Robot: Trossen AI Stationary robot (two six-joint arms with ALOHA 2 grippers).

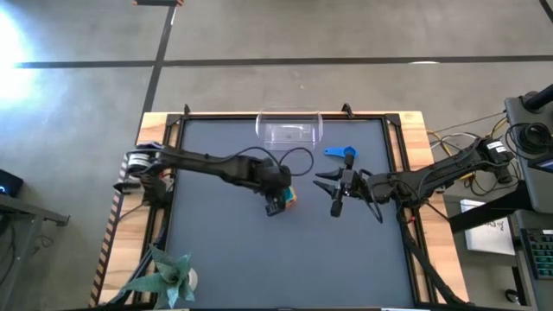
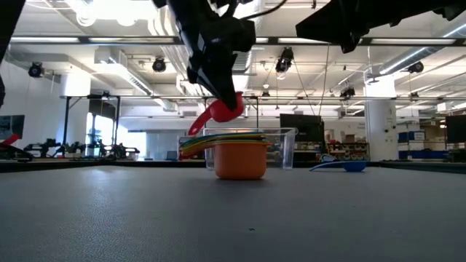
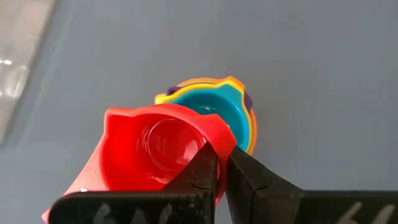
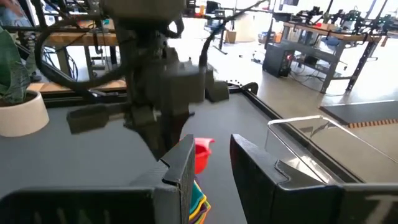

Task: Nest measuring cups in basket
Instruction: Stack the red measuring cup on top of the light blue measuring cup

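Note:
My left gripper (image 1: 277, 200) is shut on the red measuring cup (image 2: 222, 113) and holds it just above a nested stack of cups (image 2: 237, 156). The stack stands on the table on its orange bottom cup, with a light blue cup (image 3: 217, 109) on top. The blue cup (image 1: 341, 153) lies alone on the table near the clear basket (image 1: 289, 130), which stands at the far edge. My right gripper (image 1: 335, 192) is open, right of the stack, and touches nothing. My left gripper pinches the red cup's wall at its rim (image 3: 219, 138), with one finger (image 3: 202, 171) inside the bowl and the other outside. The fingers come from above, slanting down. The cup is lifted clear and tilted, its handle (image 2: 196, 127) pointing down over the stack.
A potted plant (image 1: 168, 276) stands at the table's near left corner. Cables and equipment (image 1: 518, 147) lie beyond the right edge. Dark bare mat (image 1: 259, 259) stretches in front of the stack.

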